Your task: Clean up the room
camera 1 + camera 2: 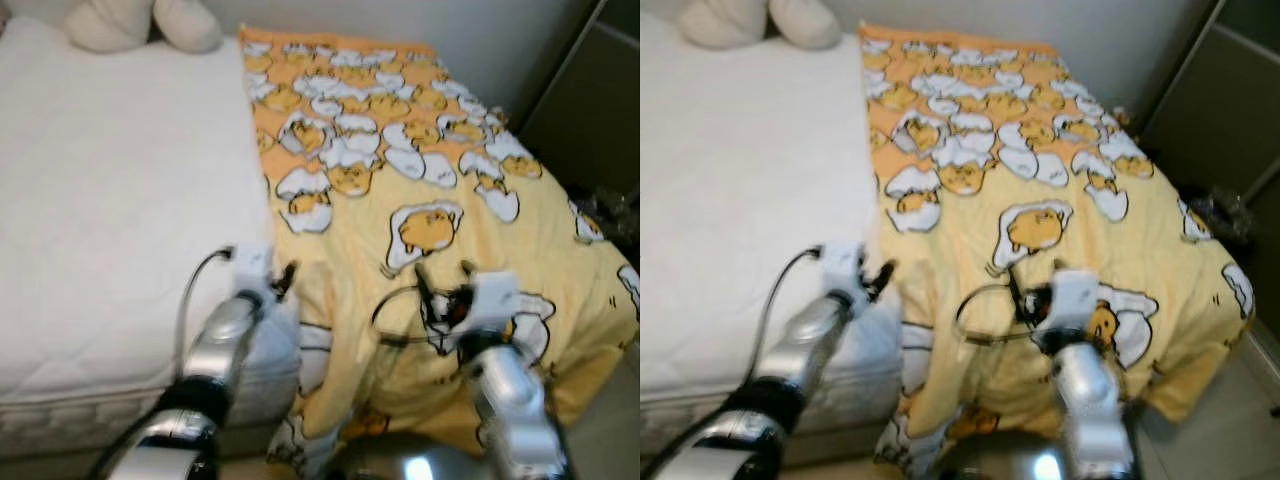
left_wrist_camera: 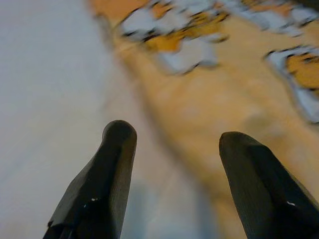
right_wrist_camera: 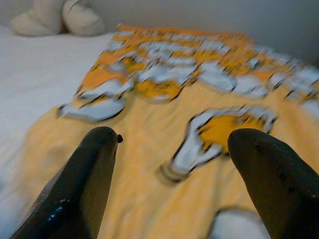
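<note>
A yellow and orange blanket (image 1: 420, 190) printed with egg characters covers the right half of the bed and hangs over its near edge. The white mattress (image 1: 110, 200) lies bare on the left half. My left gripper (image 1: 284, 278) hovers at the blanket's left border near the bed's front edge; its fingers (image 2: 112, 164) stand open with nothing between them. My right gripper (image 1: 442, 285) is over the blanket near the front edge, open and empty, its fingers (image 3: 94, 164) spread wide above the cloth.
A cream plush toy (image 1: 140, 22) sits at the head of the bed against the wall. A dark cabinet (image 1: 590, 110) stands to the right of the bed, with dark clutter (image 1: 610, 205) at its foot. Pale floor (image 1: 1230, 420) shows at lower right.
</note>
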You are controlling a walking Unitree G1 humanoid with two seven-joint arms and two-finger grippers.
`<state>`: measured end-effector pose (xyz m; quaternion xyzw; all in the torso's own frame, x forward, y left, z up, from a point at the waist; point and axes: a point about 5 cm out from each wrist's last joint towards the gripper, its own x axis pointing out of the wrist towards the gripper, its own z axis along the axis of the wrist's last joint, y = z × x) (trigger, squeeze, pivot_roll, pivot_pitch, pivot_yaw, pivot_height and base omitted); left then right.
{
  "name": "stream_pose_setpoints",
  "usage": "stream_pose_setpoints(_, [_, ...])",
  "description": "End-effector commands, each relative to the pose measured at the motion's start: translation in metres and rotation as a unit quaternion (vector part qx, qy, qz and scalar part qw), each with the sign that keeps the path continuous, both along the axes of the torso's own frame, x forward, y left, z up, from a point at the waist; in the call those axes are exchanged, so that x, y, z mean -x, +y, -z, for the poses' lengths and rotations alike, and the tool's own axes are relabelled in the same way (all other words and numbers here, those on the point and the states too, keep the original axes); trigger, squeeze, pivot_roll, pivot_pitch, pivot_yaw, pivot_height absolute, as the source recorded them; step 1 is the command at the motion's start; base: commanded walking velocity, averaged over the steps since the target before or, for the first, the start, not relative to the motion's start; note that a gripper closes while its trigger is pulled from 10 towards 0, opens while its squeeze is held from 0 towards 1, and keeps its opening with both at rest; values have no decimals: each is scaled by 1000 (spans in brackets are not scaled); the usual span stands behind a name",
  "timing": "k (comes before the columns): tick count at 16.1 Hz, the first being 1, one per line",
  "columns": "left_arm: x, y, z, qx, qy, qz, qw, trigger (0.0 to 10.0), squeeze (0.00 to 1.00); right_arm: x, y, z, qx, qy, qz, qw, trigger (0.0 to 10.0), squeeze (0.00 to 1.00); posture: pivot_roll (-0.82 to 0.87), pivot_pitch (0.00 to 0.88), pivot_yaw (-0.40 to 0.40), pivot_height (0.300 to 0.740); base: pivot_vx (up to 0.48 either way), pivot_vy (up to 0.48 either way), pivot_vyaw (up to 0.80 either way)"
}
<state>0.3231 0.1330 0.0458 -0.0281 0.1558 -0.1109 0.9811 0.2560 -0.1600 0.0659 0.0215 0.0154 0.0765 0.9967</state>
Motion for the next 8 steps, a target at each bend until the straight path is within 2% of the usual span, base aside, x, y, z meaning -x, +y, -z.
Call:
stream_pose_setpoints(1, [4,-15,6,17,25,31,999,10000,0,2,-9,-1,9,3,16,1000,10000,0,-71,22,-72,740,0,0,0])
stream_pose_setpoints(2, [5,-16,9,24,35,36,998,10000,0,3,-8,0,7,5,19,1000,10000,0,-73,25,-70,740,0,0,0])
stream_pose_setpoints(4, [9,-20,19,67,83,55,993,10000,0,9,-6,0,2,8,24,1000,10000,0,-83,61,-49,740,0,0,0])
stream_pose_setpoints(5, [10,-21,21,72,87,66,991,10000,0,11,-6,1,2,11,27,1000,10000,0,-87,71,-44,740,0,0,0])
stream_pose_setpoints(7, [11,-23,23,66,94,81,990,10000,0,16,-7,3,3,15,31,999,10000,0,-93,105,-34,740,0,0,0])
stream_pose_setpoints(8, [13,-19,28,41,102,76,991,10000,0,24,-7,5,3,23,33,999,10000,0,-103,132,-31,740,0,0,0])
